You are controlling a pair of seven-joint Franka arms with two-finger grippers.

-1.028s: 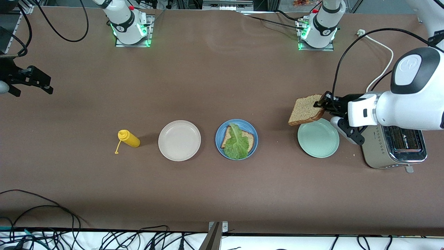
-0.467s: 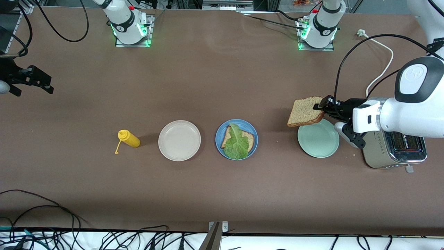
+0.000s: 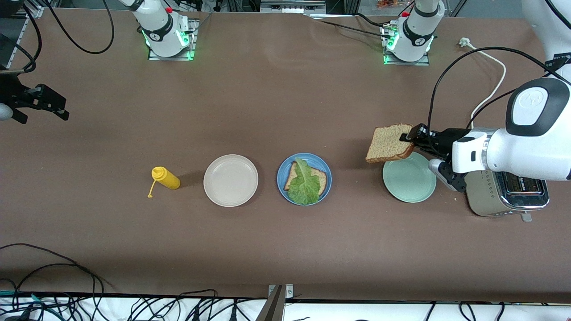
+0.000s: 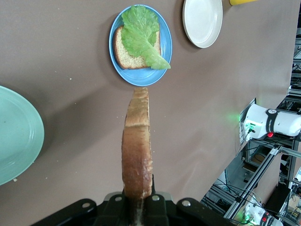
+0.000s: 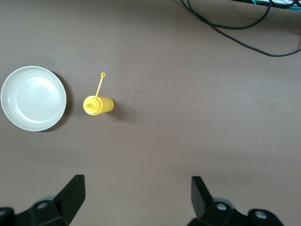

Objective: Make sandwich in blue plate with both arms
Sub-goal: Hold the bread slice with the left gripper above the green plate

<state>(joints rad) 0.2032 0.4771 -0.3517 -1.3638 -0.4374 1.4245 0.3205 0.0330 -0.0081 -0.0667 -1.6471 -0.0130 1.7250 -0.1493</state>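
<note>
The blue plate (image 3: 283, 171) sits mid-table with a brown bread slice (image 3: 321, 177) and a green lettuce leaf (image 3: 304, 183) on it. It also shows in the left wrist view (image 4: 141, 79), with the lettuce (image 4: 141, 29) lying on the bread (image 4: 123, 52). My left gripper (image 3: 411, 134) is shut on a second bread slice (image 3: 389, 143) and holds it in the air over the edge of the pale green plate (image 3: 410, 180). That slice shows edge-on in the left wrist view (image 4: 137, 146), gripped by the left gripper (image 4: 138, 198). My right gripper (image 3: 53, 107) waits open and empty, high over the right arm's end of the table.
A beige plate (image 3: 230, 180) and a yellow squeeze bottle (image 3: 166, 177) lie toward the right arm's end from the blue plate. A silver toaster (image 3: 508, 198) stands beside the pale green plate, under the left arm. Cables run along the table's near edge.
My left gripper has carried the held bread slice a little toward the blue plate. The right arm has not moved.
</note>
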